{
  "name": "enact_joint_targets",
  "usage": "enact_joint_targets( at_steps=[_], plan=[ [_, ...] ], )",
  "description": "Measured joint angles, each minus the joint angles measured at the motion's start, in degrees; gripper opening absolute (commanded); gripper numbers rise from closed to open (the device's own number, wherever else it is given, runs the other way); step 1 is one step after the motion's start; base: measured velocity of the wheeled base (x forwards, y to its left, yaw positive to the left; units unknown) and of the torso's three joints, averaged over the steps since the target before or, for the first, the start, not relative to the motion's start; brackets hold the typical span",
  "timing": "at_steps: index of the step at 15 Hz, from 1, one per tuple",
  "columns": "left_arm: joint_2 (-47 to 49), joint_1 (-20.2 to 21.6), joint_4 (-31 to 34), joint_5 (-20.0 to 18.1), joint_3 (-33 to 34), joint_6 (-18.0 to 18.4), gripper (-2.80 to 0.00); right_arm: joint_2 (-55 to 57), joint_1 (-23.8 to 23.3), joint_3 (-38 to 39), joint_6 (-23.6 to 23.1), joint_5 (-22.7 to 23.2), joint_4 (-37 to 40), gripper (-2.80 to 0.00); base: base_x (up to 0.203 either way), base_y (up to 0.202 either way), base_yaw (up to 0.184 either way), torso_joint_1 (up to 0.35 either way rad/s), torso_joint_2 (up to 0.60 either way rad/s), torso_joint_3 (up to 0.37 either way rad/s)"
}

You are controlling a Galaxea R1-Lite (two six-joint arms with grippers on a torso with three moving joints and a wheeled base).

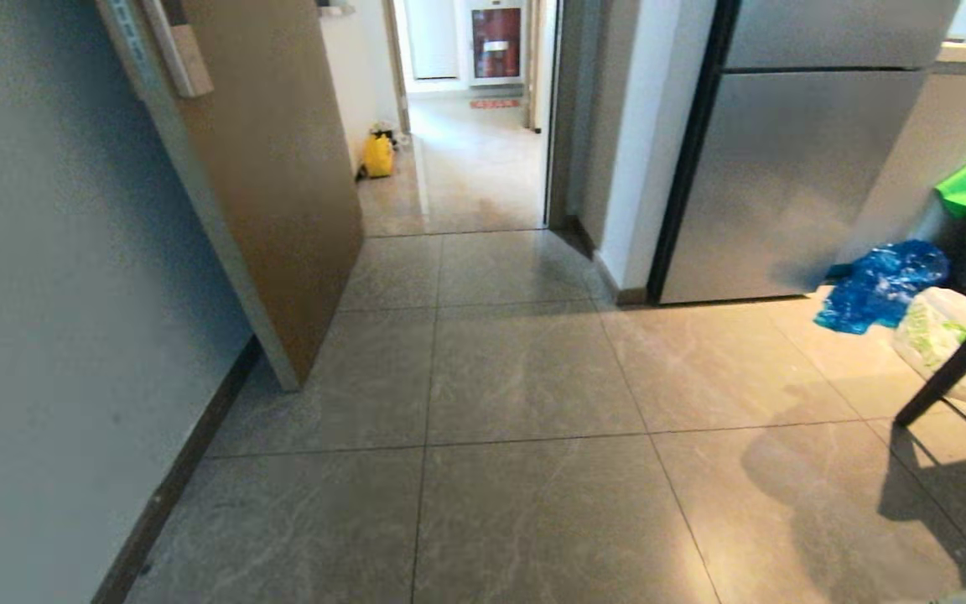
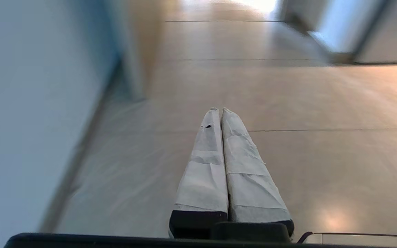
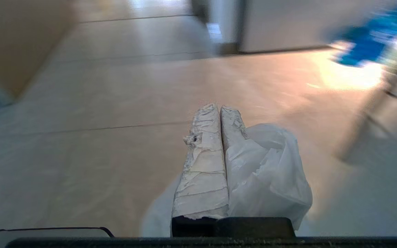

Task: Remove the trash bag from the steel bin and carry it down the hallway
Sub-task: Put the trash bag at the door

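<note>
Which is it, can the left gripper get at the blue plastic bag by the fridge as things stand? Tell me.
Probably not. The left gripper is shut and empty over bare floor near the left wall, while the blue plastic bag lies far off on the right by the fridge. The base would likely have to drive closer first.
</note>
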Motion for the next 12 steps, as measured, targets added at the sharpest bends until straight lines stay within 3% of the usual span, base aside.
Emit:
enact_joint_targets(
  at_steps=[4,12],
  plan=[
    [0.00,0.00,-0.02,0.01,0.00,0.01,-2.80,0.00,0.02,0.00,-0.01,0.00,0.00,-2.80,0.000,-0.008,0.138,0.004,0.00,0.003],
    [0.00,-0.02,0.00,0.00,0.00,-0.02,-2.80,0.00,0.02,0.00,0.02,-0.01,0.06,-2.80,0.000,0.000,0.000,0.000,0.00,0.000]
  ],
)
